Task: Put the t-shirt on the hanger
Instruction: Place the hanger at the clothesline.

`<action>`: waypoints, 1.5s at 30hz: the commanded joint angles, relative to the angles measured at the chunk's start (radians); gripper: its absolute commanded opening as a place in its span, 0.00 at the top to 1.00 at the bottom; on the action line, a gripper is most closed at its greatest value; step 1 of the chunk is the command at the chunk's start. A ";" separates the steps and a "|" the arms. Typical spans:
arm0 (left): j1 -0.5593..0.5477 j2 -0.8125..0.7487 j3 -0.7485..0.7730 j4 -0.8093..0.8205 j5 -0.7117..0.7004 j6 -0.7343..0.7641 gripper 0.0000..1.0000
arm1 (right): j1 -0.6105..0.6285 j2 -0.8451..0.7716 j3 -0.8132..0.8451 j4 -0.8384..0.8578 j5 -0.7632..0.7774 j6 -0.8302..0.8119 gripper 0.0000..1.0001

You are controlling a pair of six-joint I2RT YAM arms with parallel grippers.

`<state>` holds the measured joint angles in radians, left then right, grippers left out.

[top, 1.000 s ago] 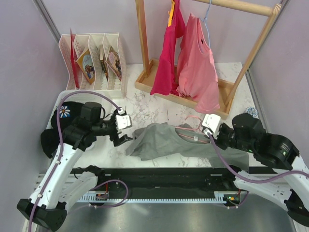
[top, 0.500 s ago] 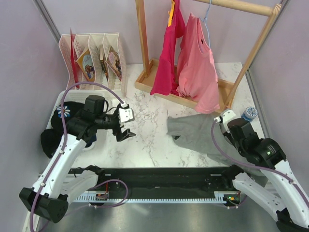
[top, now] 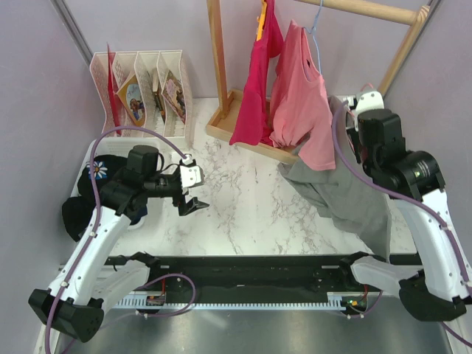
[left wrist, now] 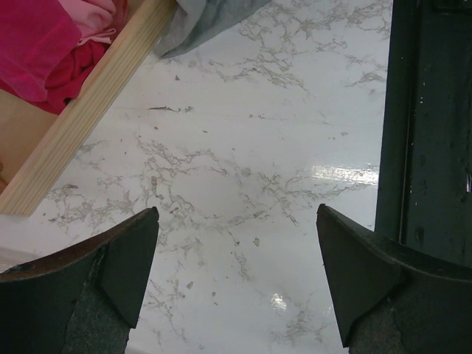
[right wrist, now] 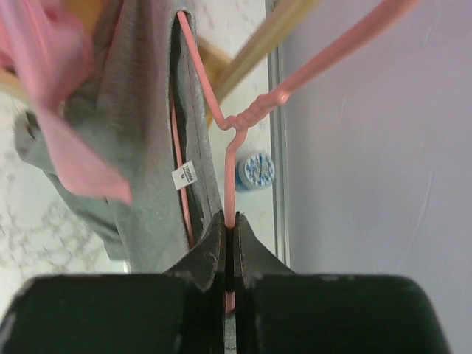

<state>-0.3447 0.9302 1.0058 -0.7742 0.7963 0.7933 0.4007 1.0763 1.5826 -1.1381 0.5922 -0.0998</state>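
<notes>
Jaws of the right gripper (right wrist: 229,225) are pressed together on the thin wire of the pink hanger (right wrist: 254,112), just below its twisted neck, and hold it raised beside the wooden clothes rack (top: 218,66). The grey t-shirt (top: 346,195) hangs on the hanger, with its white label (right wrist: 184,175) showing inside the neck and its cloth falling toward the marble table (top: 243,199). The left gripper (top: 193,195) hovers over bare marble with its jaws wide apart and empty.

At the far left, a white slotted organizer (top: 173,66) holds picture books (top: 133,99) upright in its compartments. A white bin (top: 92,151) at the table's left edge holds a black garment with a daisy (top: 98,171). On the rack, a magenta garment (top: 254,81) and a light pink shirt (top: 302,103) reach down into the wooden base tray (top: 221,129).
</notes>
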 commanded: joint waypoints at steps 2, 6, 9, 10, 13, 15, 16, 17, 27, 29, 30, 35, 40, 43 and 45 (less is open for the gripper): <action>-0.004 -0.056 -0.029 0.049 0.041 -0.042 0.07 | -0.007 0.152 0.249 0.113 0.024 0.008 1.00; -0.004 -0.088 -0.047 0.050 0.034 -0.046 0.06 | -0.017 0.252 0.457 0.164 0.038 -0.031 1.00; -0.004 -0.102 -0.055 0.052 0.037 -0.055 0.06 | -0.048 0.330 0.590 0.187 0.026 -0.063 1.00; -0.004 -0.103 -0.058 0.052 0.037 -0.066 0.06 | -0.059 0.364 0.617 0.196 0.023 -0.073 1.00; -0.005 -0.106 -0.062 0.064 0.047 -0.083 0.06 | -0.106 0.424 0.703 0.247 0.002 -0.104 1.00; -0.004 -0.111 -0.064 0.072 0.052 -0.095 0.06 | -0.138 0.451 0.762 0.279 -0.011 -0.115 1.00; -0.004 -0.111 -0.064 0.075 0.050 -0.101 0.06 | -0.152 0.486 0.787 0.282 -0.034 -0.117 1.00; -0.004 -0.113 -0.064 0.078 0.052 -0.104 0.06 | -0.175 0.505 0.809 0.282 -0.043 -0.113 1.00; -0.004 -0.165 -0.124 0.119 0.052 -0.158 0.06 | -0.240 0.559 0.813 0.552 -0.140 -0.127 1.00; -0.004 -0.185 -0.141 0.124 0.050 -0.160 0.06 | -0.252 0.593 0.820 0.569 -0.137 -0.139 1.00; -0.004 -0.188 -0.147 0.127 0.050 -0.160 0.06 | -0.256 0.600 0.809 0.590 -0.138 -0.143 1.00; -0.004 -0.205 -0.164 0.127 0.047 -0.163 0.06 | -0.264 0.626 0.731 0.595 -0.149 -0.124 1.00; -0.005 -0.220 -0.180 0.125 0.040 -0.152 0.06 | -0.278 0.599 0.596 0.617 -0.158 -0.104 1.00; -0.004 -0.226 -0.193 0.127 0.037 -0.149 0.06 | -0.283 0.559 0.516 0.618 -0.169 -0.097 1.00; -0.004 -0.225 -0.194 0.127 0.037 -0.146 0.06 | -0.287 0.536 0.450 0.618 -0.189 -0.098 1.00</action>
<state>-0.3447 0.7143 0.8185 -0.6773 0.8173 0.6647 0.1284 1.6890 2.1128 -0.6025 0.4339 -0.2222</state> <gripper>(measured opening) 0.939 0.031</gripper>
